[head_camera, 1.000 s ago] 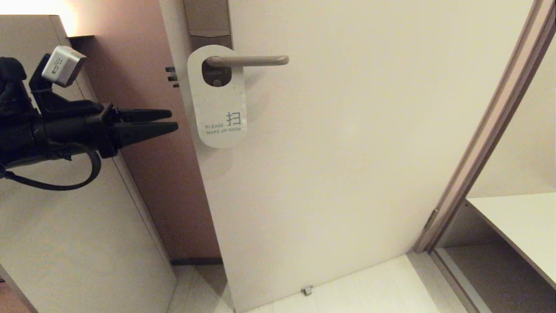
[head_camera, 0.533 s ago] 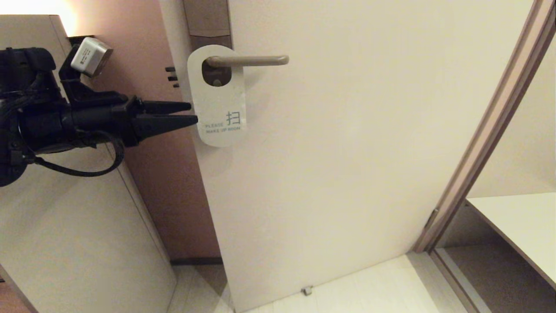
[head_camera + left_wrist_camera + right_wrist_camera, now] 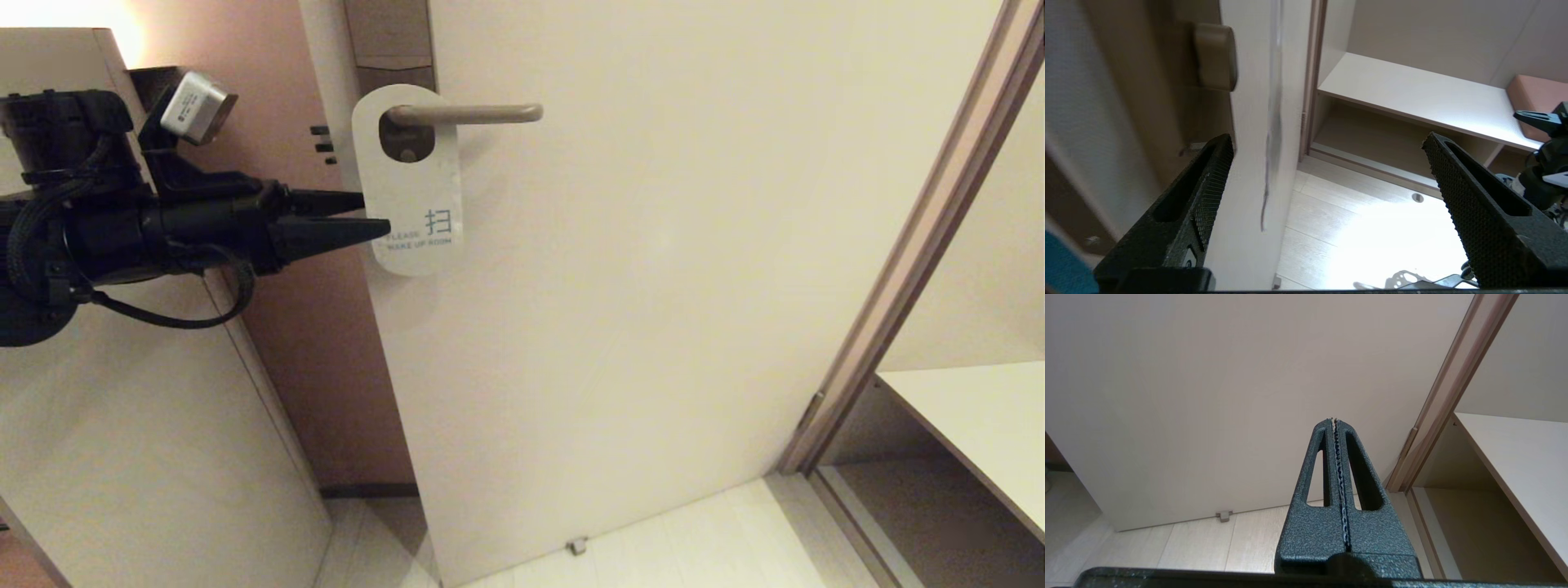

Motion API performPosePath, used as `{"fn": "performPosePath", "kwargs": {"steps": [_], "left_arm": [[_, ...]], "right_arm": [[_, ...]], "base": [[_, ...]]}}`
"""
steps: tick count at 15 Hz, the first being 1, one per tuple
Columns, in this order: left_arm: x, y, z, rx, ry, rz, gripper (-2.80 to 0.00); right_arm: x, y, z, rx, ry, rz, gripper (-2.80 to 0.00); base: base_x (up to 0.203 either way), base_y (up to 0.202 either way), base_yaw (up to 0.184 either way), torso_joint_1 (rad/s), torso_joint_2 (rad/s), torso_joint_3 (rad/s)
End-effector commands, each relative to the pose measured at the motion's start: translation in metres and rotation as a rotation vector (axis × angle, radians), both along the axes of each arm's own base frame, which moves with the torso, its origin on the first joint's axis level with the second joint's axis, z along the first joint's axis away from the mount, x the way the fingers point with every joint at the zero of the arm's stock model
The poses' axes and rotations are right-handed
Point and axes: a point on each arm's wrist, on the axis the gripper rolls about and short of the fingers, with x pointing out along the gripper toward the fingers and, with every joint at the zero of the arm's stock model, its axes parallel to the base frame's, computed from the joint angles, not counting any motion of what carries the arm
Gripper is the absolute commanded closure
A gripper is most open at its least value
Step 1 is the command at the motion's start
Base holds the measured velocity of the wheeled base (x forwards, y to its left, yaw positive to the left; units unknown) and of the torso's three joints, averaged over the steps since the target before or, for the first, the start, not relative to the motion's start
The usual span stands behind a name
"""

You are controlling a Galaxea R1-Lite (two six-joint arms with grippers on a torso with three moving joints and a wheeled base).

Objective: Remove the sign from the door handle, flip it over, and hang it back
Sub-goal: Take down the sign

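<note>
One sign (image 3: 412,192) hangs on one door handle (image 3: 465,113); left end effector (image 3: 375,216) spread wide beside it.

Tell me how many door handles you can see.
1. The door handle is a horizontal lever high on the door, with the sign hanging on it. None other shows.

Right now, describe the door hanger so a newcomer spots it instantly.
On the pale door, find the straight brownish-grey metal lever handle near the top. Hanging from it by an oval hole is the flat white rounded card sign. It alone carries print: "PLEASE MAKE UP ROOM", with the left gripper's black fingers at its edge.
</note>
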Motion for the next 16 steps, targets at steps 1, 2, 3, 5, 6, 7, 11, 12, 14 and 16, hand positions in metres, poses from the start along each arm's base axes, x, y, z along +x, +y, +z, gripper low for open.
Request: {"fn": "performPosePath", "kwargs": {"steps": [1,2,3,5,6,7,11,12,14,16], "left_arm": [[0.003,-0.003,-0.002,0.0,0.004,-0.013,-2.8],[0.003,-0.004,-0.002,0.0,0.004,-0.016,-2.8],[0.005,-0.005,-0.005,0.001,0.01,-0.019,-2.8],[0.011,-0.006,-0.004,0.0,0.006,-0.02,-2.8],[0.014,-0.006,-0.003,0.0,0.0,-0.021,-2.8],[0.017,-0.009,-0.004,0.0,0.001,-0.029,-2.8],[0.022,-0.02,-0.005,-0.001,0.0,-0.057,-2.8],[0.022,-0.024,-0.005,-0.001,0.001,-0.068,-2.8],[0.026,-0.029,-0.006,-0.001,0.001,-0.083,-2.8],[0.03,-0.032,-0.006,-0.001,-0.005,-0.089,-2.8]], "right_arm": [[0.0,0.0,0.0,0.0,0.002,-0.001,0.0],[0.0,0.0,0.0,-0.001,0.002,0.001,0.0],[0.0,0.0,0.0,-0.001,0.002,0.0,0.0],[0.0,0.0,0.0,-0.001,0.002,0.001,0.0],[0.0,0.0,0.0,-0.001,0.002,0.001,0.0],[0.0,0.0,0.0,-0.001,0.002,0.001,0.0],[0.0,0.0,0.0,-0.001,0.002,0.001,0.0],[0.0,0.0,0.0,-0.001,0.002,0.001,0.0],[0.0,0.0,0.0,-0.001,0.002,0.001,0.0],[0.0,0.0,0.0,-0.001,0.002,-0.001,0.0]], "base": [[0.0,0.0,0.0,0.0,0.0,0.0],[0.0,0.0,0.0,0.0,0.0,0.0],[0.0,0.0,0.0,0.0,0.0,0.0],[0.0,0.0,0.0,0.0,0.0,0.0],[0.0,0.0,0.0,0.0,0.0,0.0],[0.0,0.0,0.0,0.0,0.0,0.0],[0.0,0.0,0.0,0.0,0.0,0.0],[0.0,0.0,0.0,0.0,0.0,0.0],[0.0,0.0,0.0,0.0,0.0,0.0],[0.0,0.0,0.0,0.0,0.0,0.0]]}}
